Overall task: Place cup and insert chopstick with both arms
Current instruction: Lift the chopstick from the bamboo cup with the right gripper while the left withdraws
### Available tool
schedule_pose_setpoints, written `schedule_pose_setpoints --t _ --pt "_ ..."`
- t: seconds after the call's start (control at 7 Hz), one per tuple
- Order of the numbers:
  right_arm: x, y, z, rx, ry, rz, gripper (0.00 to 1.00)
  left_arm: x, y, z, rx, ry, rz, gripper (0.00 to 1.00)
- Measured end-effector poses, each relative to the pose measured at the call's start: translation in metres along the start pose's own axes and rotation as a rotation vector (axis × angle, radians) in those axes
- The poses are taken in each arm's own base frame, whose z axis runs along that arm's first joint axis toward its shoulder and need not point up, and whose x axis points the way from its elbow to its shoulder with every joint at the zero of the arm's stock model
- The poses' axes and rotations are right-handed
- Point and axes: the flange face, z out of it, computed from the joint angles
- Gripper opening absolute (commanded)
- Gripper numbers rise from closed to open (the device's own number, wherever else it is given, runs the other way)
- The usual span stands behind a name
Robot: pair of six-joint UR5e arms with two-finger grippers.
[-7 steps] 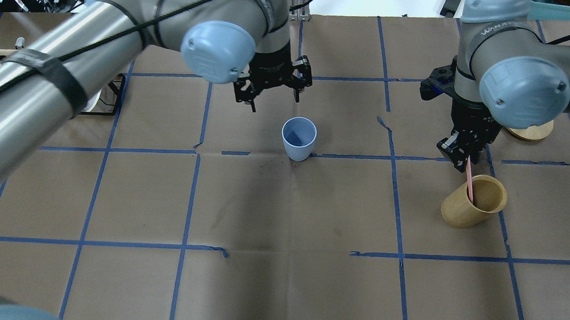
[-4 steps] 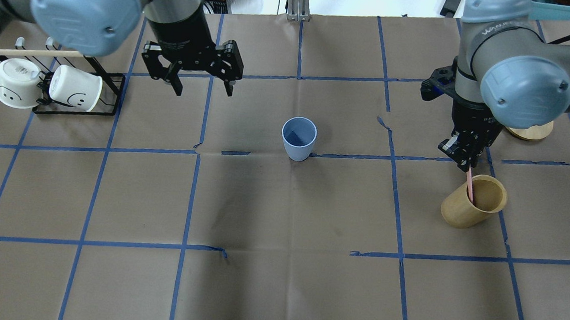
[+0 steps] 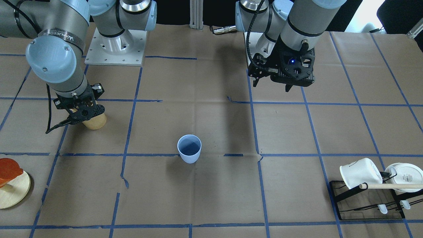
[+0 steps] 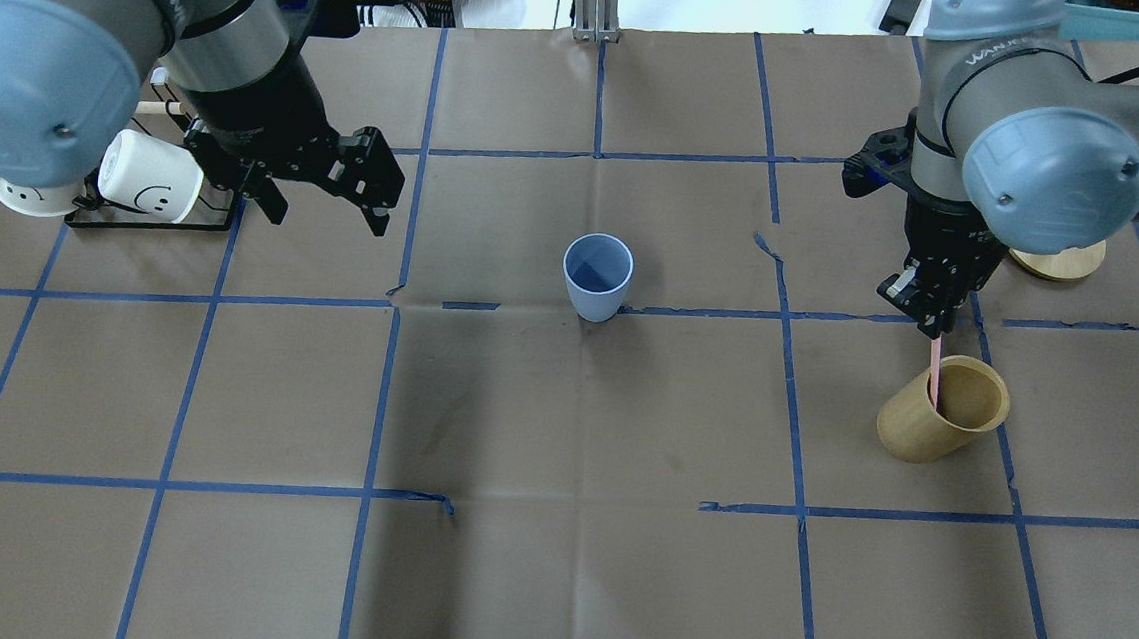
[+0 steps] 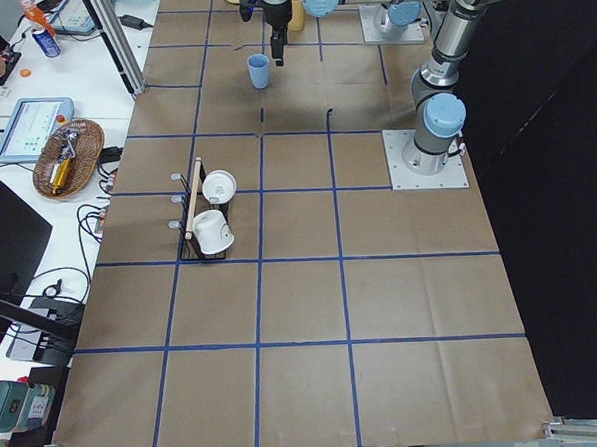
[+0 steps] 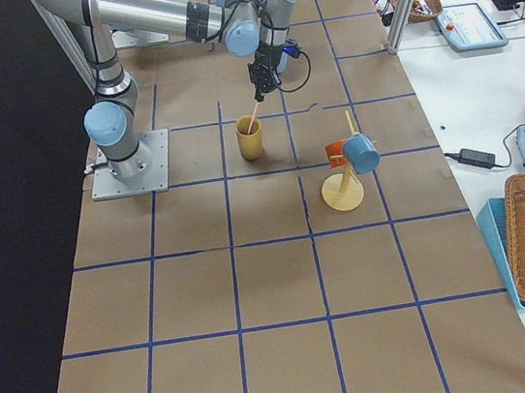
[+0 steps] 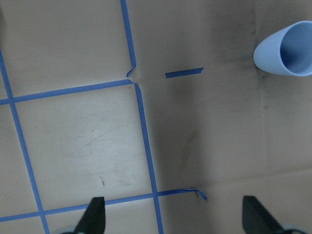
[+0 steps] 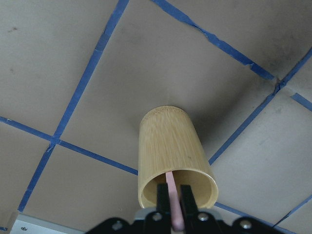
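Overhead exterior view puts the cup (image 4: 597, 276) upright at the middle of the frame, on the brown-papered desk (image 4: 551, 579), just above a blue tape line, with its mouth open and nothing inside. By that, I judge the placing step done. The left jaws hang at the upper left of this view, spread wide and empty, well apart from the cup and near the black mug rack (image 4: 216, 220) with its white mugs (image 4: 150, 188). The left wrist view agrees: both fingertips sit far apart at the bottom corners, only paper lies between them, and the cup is off at the upper right.

The step in hand looks to be fetching the chopstick (image 4: 936, 370). At the right of the overhead frame the right jaws are pinching its upper end, while its lower end stands inside the tan wooden cup (image 4: 939, 411). The right wrist view shows the pink stick clamped between the two fingers, running down past the wooden rim.

The next move likely calls for a straight lift until the tip clears that rim, so the wooden cup is not dragged over. After that comes a carry leftward across the frame to above the blue cup, and a centred descent into its mouth. The cup looks light and could tip if the stick strikes its wall.
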Motion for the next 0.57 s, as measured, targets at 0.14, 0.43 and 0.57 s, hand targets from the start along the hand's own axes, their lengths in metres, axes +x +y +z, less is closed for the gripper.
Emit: schedule_pose_setpoints --t 0.14,0.43,0.57 --pt "0.002 0.002 -0.006 0.005 0.014 0.003 0.08 -0.001 0.001 -0.003 0.013 -0.007 0.002 1.00" --pt "0.007 0.007 -0.030 0.038 0.039 0.015 0.07 -0.005 0.003 -0.005 0.005 -0.043 -0.009 1.00" --pt "0.009 0.010 -0.044 0.060 0.053 0.022 0.06 -0.006 0.003 -0.005 -0.001 -0.052 -0.025 1.00"
